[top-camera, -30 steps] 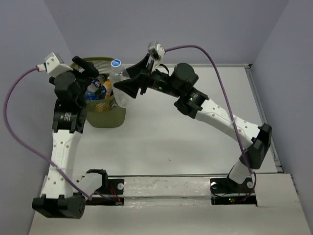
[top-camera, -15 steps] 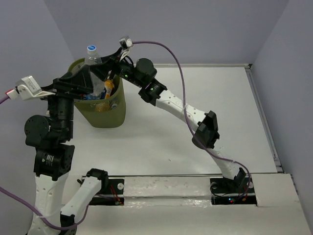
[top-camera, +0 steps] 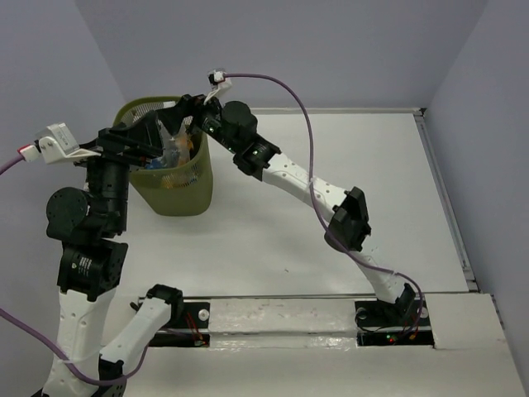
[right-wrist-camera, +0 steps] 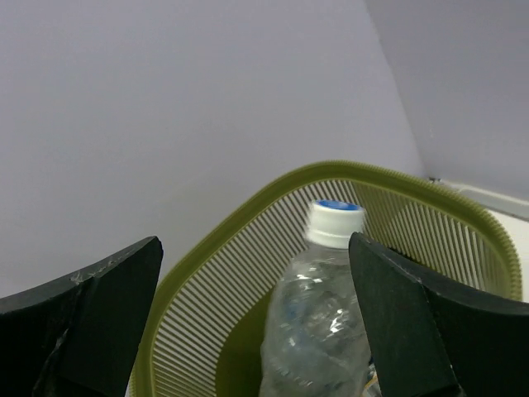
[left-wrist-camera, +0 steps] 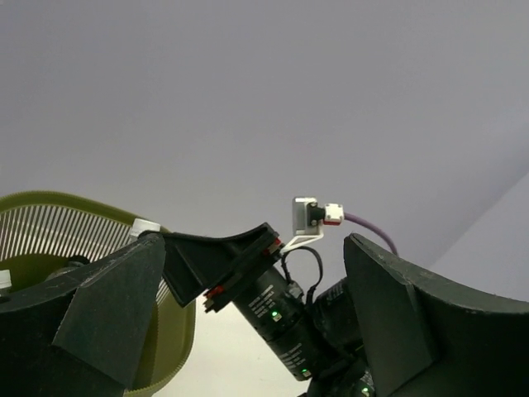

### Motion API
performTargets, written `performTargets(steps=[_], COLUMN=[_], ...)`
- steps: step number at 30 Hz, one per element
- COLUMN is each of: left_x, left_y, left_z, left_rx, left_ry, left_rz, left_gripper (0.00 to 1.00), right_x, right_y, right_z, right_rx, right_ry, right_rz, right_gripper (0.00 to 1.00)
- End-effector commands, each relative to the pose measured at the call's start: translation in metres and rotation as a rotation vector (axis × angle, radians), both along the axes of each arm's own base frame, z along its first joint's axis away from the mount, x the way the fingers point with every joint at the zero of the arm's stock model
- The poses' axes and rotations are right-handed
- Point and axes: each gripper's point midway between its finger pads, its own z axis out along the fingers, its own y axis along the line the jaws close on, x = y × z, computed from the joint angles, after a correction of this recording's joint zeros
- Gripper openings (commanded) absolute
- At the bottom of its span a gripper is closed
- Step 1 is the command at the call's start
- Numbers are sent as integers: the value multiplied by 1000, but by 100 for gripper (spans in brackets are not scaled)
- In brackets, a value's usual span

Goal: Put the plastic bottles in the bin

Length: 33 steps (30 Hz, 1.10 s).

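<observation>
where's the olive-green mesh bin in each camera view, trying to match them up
Top external: the olive-green mesh bin stands upper left, between the two arms' ends.
Left wrist: lower left corner, its rim and ribbed wall partly hidden by a finger.
Right wrist: lower centre, between the fingers, with a clear plastic white-capped bottle inside.
Shared landmark: the right gripper, at the bin's opening in every view.

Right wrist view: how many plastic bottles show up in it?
1: a clear plastic bottle with a white-and-blue cap, upright inside the olive-green mesh bin. Others may lie hidden lower down.
</observation>
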Motion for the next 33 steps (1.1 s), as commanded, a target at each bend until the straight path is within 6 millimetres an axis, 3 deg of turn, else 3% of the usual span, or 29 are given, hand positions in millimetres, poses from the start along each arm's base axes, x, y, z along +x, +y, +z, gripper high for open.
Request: performTargets(steps=[1,4,7,8,9,11,12,14,15,16,18,19,22,23,25,26,28,30,33], left_x=[-3,1,2,2,-1,-4,-8,-12,-19,-17,-29,-28,-38,-37,-44,-46,-50,-56,-72], left_y=[-1,-5,-11,-14,-14,-17,-18,-26,-27,-34,-43,-53,-63,-70,-73,-76,-82,-83,-81], left_z=[18,18,17,17,18,18,20,16,16,7,3,-10,-27,-46,-61,-79,-104,-114,-123], left_rx=[-9,-8,-5,-1,2,14,30,60,66,85,116,141,174,192,199,200,207,207,195], left_ry=[-38,-23,-18,-17,-24,-25,-34,-39,-52,-39,-61,-42,-36,-1,15,48,94,101,85], left_rz=[-10,-25,-54,-69,-77,-95,-103,-147,-160,-192,-257,-307,-375,-409,-443,-466,-509,-526,-540], left_gripper=[99,99,99,99,99,99,99,99,99,99,99,99,99,99,99,99,99,99,99], right_x=[-14,-24,-34,-48,-44,-50,-63,-76,-101,-105,-129,-154,-189,-206,-221,-230,-238,-252,-258], right_y=[-42,-48,-66,-88,-88,-110,-133,-166,-205,-218,-250,-279,-314,-337,-361,-386,-407,-425,-431], right_z=[88,96,103,131,99,89,70,57,85,37,25,15,-2,-14,-28,-41,-56,-50,-61], right_rx=[60,28,-11,21,-55,-86,-138,-152,-96,-168,-158,-156,-136,-156,-159,-168,-149,-76,-67], right_ry=[-126,-167,-189,-222,-199,-191,-179,-166,-199,-150,-128,-118,-59,-30,40,72,121,103,113], right_rz=[-112,-95,-114,-130,-142,-185,-201,-251,-274,-287,-280,-267,-227,-221,-235,-270,-305,-301,-293], right_gripper=[100,100,100,100,100,100,100,100,100,100,100,100,100,100,100,100,100,100,100])
